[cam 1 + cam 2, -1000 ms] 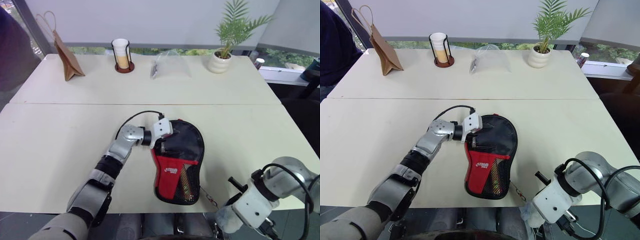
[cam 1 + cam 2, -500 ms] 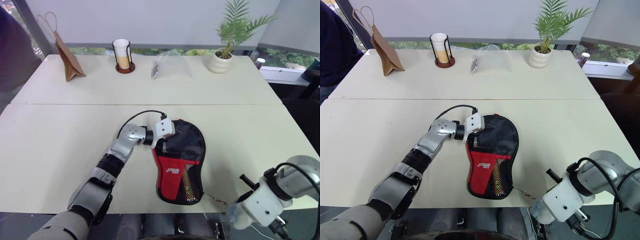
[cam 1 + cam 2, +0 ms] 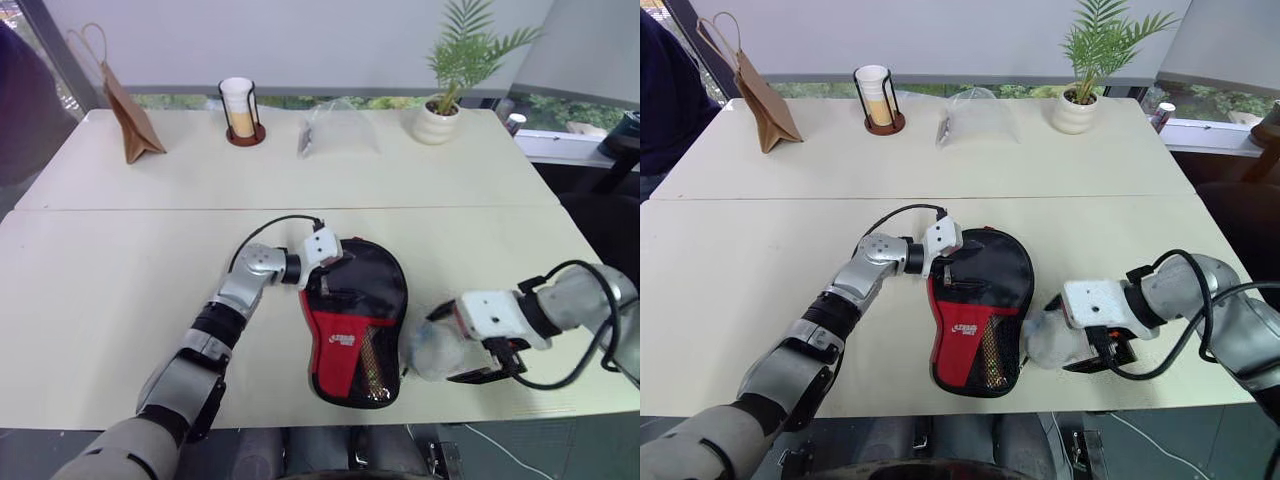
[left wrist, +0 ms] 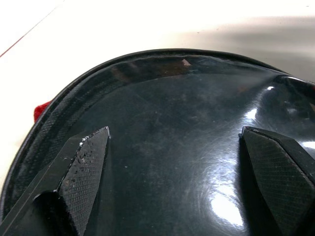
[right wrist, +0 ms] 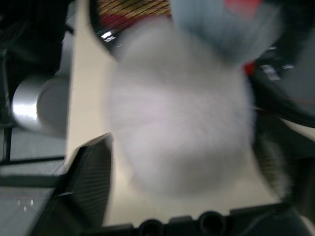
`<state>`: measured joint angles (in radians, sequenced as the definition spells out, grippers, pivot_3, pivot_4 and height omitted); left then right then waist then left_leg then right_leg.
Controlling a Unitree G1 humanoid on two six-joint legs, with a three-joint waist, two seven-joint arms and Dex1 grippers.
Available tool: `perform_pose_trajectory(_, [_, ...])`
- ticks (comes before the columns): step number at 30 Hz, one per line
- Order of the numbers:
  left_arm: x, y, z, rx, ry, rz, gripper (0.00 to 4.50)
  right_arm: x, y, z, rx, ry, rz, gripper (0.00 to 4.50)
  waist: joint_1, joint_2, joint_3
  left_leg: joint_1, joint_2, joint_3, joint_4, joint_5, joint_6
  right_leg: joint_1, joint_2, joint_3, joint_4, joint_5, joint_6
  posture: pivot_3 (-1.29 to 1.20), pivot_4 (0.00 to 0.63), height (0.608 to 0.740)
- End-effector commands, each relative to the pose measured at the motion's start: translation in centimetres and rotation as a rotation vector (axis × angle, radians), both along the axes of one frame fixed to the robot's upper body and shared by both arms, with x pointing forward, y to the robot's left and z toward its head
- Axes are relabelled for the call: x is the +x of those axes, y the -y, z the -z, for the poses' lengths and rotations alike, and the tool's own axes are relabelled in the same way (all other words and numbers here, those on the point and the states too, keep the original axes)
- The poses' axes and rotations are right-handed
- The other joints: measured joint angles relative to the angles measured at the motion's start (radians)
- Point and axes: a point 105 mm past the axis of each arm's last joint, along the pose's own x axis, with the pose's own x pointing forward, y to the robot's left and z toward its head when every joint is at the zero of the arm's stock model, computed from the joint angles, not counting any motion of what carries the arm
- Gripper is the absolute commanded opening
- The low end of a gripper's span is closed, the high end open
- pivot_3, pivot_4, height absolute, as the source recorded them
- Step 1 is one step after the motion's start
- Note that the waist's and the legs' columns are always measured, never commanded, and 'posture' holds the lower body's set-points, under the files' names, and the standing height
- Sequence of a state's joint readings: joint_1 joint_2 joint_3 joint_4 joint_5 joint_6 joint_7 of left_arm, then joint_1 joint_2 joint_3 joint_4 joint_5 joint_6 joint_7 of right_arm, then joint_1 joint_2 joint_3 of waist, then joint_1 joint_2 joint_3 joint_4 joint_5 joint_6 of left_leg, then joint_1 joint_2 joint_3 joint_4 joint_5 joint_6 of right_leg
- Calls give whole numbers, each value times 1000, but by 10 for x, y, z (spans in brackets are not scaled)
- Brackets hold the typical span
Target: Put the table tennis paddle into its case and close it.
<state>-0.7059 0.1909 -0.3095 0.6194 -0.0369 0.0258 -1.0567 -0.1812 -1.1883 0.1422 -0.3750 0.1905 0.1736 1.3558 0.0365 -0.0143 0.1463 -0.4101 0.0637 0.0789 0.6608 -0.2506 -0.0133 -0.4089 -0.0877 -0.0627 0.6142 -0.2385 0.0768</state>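
Two pale desks (image 3: 120, 300) stand pushed together, a seam running across between them. On the near desk, close to the middle of its front edge, lies the case (image 3: 352, 322), black fabric with a red panel and a mesh pocket, its round end toward the seam. The paddle's striped handle (image 3: 372, 372) shows through the mesh at the narrow end, so the paddle sits inside the case; whether the zip is done up cannot be told. The left gripper (image 4: 177, 182) rests at the case's round end, jaws spread wide over the glossy black surface and clamped on nothing. The right gripper (image 5: 182, 187) hovers over the front edge just right of the case, jaws wide apart on either side of the grey fluffy pompom (image 3: 1048, 338), not squeezing it. Along the far desk's back edge stand a brown paper bag (image 3: 122, 105), a cup in a wire holder (image 3: 240, 108), a clear plastic bag (image 3: 335, 135) and a potted plant (image 3: 445, 85).
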Motion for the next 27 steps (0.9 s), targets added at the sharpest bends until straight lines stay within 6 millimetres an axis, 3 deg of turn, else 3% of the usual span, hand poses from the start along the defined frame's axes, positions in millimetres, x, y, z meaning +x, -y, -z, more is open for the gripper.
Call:
perform_pose_trajectory(1, [4, -13, 16, 53, -46, -69, 4500, 21, 5, -18, 61, 75, 105, 4432, -1, 0, 0, 0, 0, 0, 0, 0, 0, 0, 0, 0, 0, 0, 0, 0, 150, 740])
perform_pose_trajectory(4, [7, -14, 7, 16, -39, -85, 4500, 40, 15, -40, 151, 100, 234, 4432, -1, 1, 2, 0, 0, 0, 0, 0, 0, 0, 0, 0, 0, 0, 0, 0, 150, 740])
perform_pose_trajectory(8, [13, -14, -13, -59, -29, -102, 4500, 51, 24, -60, 235, 112, 313, 4432, -1, 1, 4, -3, 0, 0, 0, 0, 0, -1, 0, 0, 0, 1, -2, 0, 150, 740])
perform_pose_trajectory(13, [14, -27, -76, -226, 0, -84, 4500, 58, 25, -99, 394, 111, 377, 4432, -3, 2, 12, -20, 0, 1, 1, 1, 1, -18, 2, 1, 7, 3, -3, 0, 150, 740])
perform_pose_trajectory(15, [10, -33, -88, -243, 2, -71, 4500, 59, 25, -104, 412, 110, 386, 4432, 0, 2, 13, -21, 0, 2, 2, 1, 1, -19, 4, 1, 9, 2, -3, 0, 150, 740])
perform_pose_trajectory(19, [-11, -67, -124, -254, 23, -44, 4500, 52, 32, -116, 418, 123, 400, 4432, 0, 3, 19, -22, 1, 2, 2, 1, 1, -19, 6, 1, 9, 2, -3, 0, 150, 740])
perform_pose_trajectory(27, [-50, -118, -146, -140, 20, -68, 4500, 34, 36, -110, 405, 94, 409, 4432, 0, 4, 22, -21, 1, 2, 2, 1, 0, -19, 5, 2, 9, 2, -3, 0, 150, 740])
